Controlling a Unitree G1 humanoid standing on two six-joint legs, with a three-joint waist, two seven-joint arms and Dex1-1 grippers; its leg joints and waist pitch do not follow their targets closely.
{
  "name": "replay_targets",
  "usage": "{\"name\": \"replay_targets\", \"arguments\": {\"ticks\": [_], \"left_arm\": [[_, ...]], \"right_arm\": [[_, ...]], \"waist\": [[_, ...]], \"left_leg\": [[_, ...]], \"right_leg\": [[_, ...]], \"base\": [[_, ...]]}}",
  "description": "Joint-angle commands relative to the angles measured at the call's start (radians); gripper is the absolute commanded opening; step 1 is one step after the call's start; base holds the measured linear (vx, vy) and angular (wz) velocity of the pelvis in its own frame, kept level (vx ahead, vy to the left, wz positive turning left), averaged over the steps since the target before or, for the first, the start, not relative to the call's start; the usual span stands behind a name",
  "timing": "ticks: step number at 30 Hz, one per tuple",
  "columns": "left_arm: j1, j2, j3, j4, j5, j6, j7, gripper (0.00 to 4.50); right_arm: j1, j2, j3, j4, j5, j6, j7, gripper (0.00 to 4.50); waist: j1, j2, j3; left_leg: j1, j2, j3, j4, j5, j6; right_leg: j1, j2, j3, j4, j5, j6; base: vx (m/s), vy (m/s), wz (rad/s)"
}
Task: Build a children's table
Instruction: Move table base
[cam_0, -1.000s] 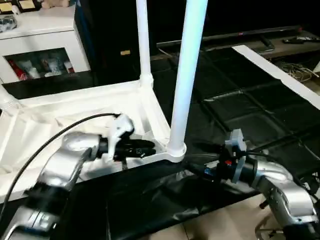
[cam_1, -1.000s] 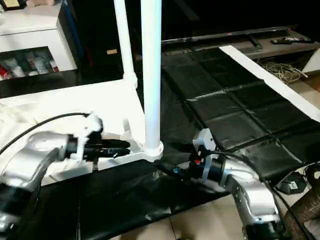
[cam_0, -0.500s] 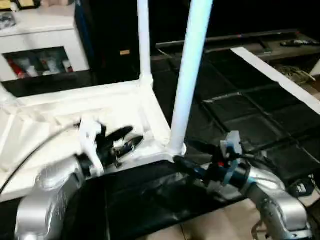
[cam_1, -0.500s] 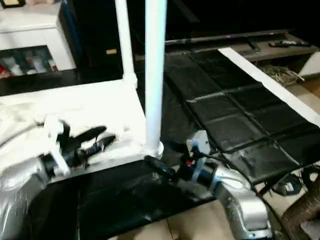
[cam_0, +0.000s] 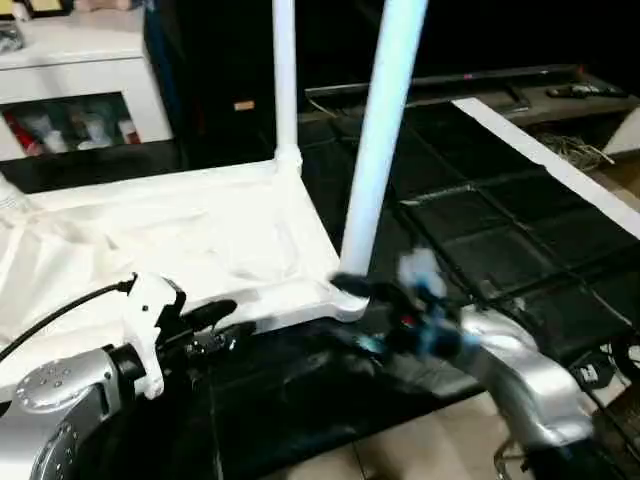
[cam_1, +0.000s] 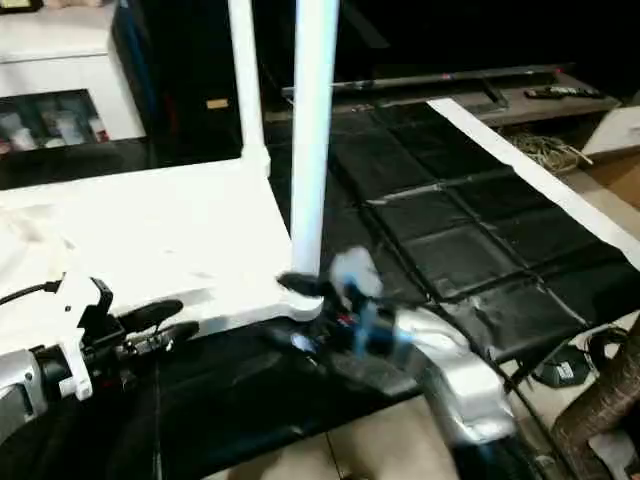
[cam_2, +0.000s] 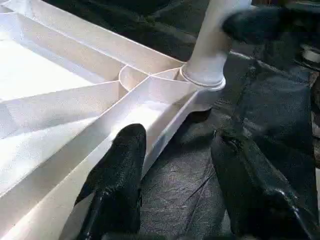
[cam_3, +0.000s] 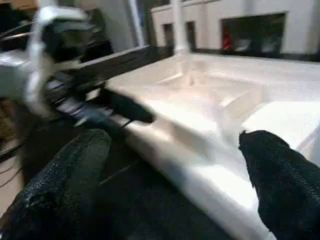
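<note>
The right gripper (cam_0: 350, 288) sat nearer — fingers spread, empty — right at the upright leg (cam_0: 378, 150). The left gripper (cam_0: 222, 325) gaped empty beside the top (cam_0: 200, 240).

White tabletop (cam_0: 200, 235) upside down, ribs up — three legs (cam_0: 380, 150) upright in corner sockets.

Your left forearm (cam_0: 55, 410) is a rounded silver shell with a round cap ringed by small screw heads. A thin black cable (cam_0: 60, 312) arcs out from the wrist toward eight o'clock. At the wrist you have a white angular bracket (cam_0: 150, 320), then the left gripper (cam_0: 228, 320) with two glossy black, tapered fingers (cam_2: 117, 185). Your right forearm (cam_0: 520, 375) is the same silver, and the right gripper (cam_3: 175, 175) carries textured black fingers (cam_3: 67, 175).
</note>
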Motion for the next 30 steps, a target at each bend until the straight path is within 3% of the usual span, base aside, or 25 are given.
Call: {"name": "replay_targets", "arguments": {"ticks": [1,5,10,16,21,24,25,28,29,30], "left_arm": [[-0.015,0.009,-0.03,-0.001,0.009,0.003,0.016,2.39],[-0.024,0.008,-0.039,0.002,0.013,-0.002,0.029,2.39],[-0.041,0.001,-0.048,0.019,0.026,-0.02,0.057,2.39],[-0.092,0.051,-0.105,0.12,0.114,-0.026,0.099,2.39],[-0.159,0.094,-0.15,0.224,0.193,-0.032,0.118,2.39],[-0.2,0.117,-0.173,0.297,0.252,-0.076,0.149,2.39],[-0.214,0.118,-0.173,0.318,0.261,-0.085,0.161,2.39],[-0.24,0.131,-0.182,0.365,0.29,-0.107,0.175,2.39],[-0.248,0.138,-0.187,0.383,0.305,-0.117,0.18,2.39],[-0.257,0.145,-0.188,0.403,0.321,-0.128,0.192,2.39]], "right_arm": [[-0.077,0.024,-0.044,0.101,-0.053,-0.068,-0.11,4.5],[-0.126,0.04,-0.076,0.164,-0.049,-0.085,-0.152,4.5],[-0.145,0.039,-0.095,0.211,-0.051,-0.115,-0.145,4.5],[-0.044,-0.044,-0.037,0.089,-0.032,-0.064,-0.024,4.5],[0.019,-0.133,0.004,0.0,-0.024,-0.012,0.049,4.5],[0.036,-0.152,0.007,-0.024,-0.031,-0.008,0.058,4.5],[0.041,-0.152,0.004,-0.034,-0.03,-0.003,0.057,4.5],[0.054,-0.153,-0.005,-0.054,-0.027,0.009,0.043,4.5],[0.056,-0.15,-0.011,-0.055,-0.03,0.008,0.028,4.5],[0.059,-0.146,-0.016,-0.057,-0.032,0.006,0.009,4.5]], "waist": [[-0.005,0.013,-0.042],[0.0,0.011,-0.044],[0.007,0.011,-0.051],[0.017,0.009,-0.057],[0.02,0.015,-0.062],[0.016,0.015,-0.059],[0.013,0.023,-0.058],[0.011,0.018,-0.057],[0.011,0.024,-0.055],[0.011,0.023,-0.054]], "left_leg": [[0.003,0.013,-0.007,-0.087,-0.461,0.011],[0.015,0.011,0.002,-0.081,-0.436,0.01],[0.004,0.015,0.004,-0.084,-0.385,0.013],[0.0,0.013,0.011,-0.077,-0.306,0.03],[-0.005,0.013,0.012,-0.073,-0.251,0.035],[-0.005,0.01,0.012,-0.073,-0.284,0.035],[-0.003,0.009,0.01,-0.074,-0.301,0.03],[0.002,0.009,0.01,-0.072,-0.329,0.028],[0.003,0.009,0.01,-0.073,-0.343,0.027],[0.004,0.008,0.008,-0.073,-0.351,0.025]], "right_leg": [[0.035,-0.046,0.033,-0.083,-0.572,-0.059],[0.029,-0.045,0.04,-0.087,-0.571,-0.054],[0.039,-0.043,0.049,-0.066,-0.478,-0.086],[0.043,-0.039,0.057,-0.054,-0.406,-0.091],[0.051,-0.037,0.06,-0.037,-0.301,-0.137],[0.051,-0.038,0.058,-0.046,-0.36,-0.12],[0.049,-0.038,0.057,-0.049,-0.389,-0.116],[0.045,-0.04,0.055,-0.057,-0.438,-0.108],[0.043,-0.039,0.053,-0.061,-0.461,-0.1],[0.042,-0.039,0.051,-0.065,-0.482,-0.089]], "base": [[0.0,0.0,0.0],[0.0,0.0,0.0],[0.0,0.0,0.0],[0.0,0.0,0.0],[0.0,0.0,0.0],[0.0,0.0,0.0],[0.0,0.0,0.0],[0.0,0.0,0.0],[0.0,0.0,0.0],[0.0,0.0,0.0]]}}
